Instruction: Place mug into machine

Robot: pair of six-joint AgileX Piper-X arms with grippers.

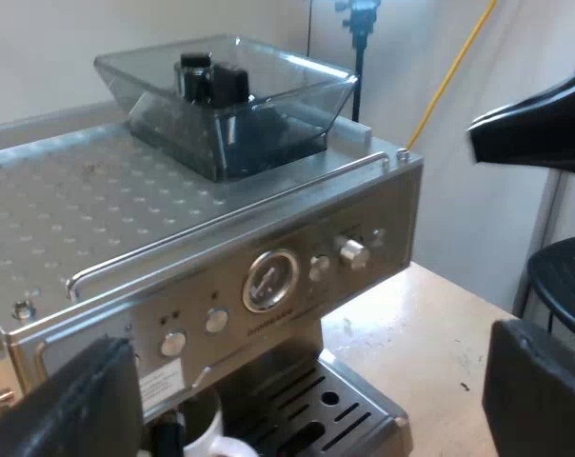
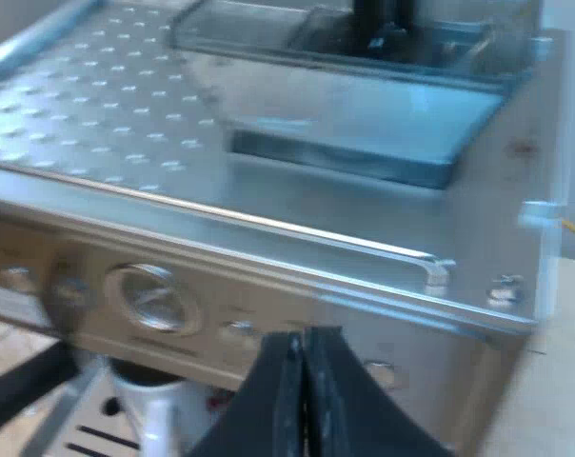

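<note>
White mug (image 2: 149, 405) is seen upright on the drip tray (image 1: 364, 405) under the espresso machine (image 1: 221, 238), close beside the right gripper (image 2: 302, 357), pressed together and empty; the left gripper (image 1: 307, 395) is spread wide.

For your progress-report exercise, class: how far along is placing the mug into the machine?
Done, it seems: the white ceramic mug stands on the slotted metal drip tray under the front of the steel espresso machine. In hand: nothing; the left gripper is open, the right gripper shut and empty. Left: probably only backing the arms away.
</note>
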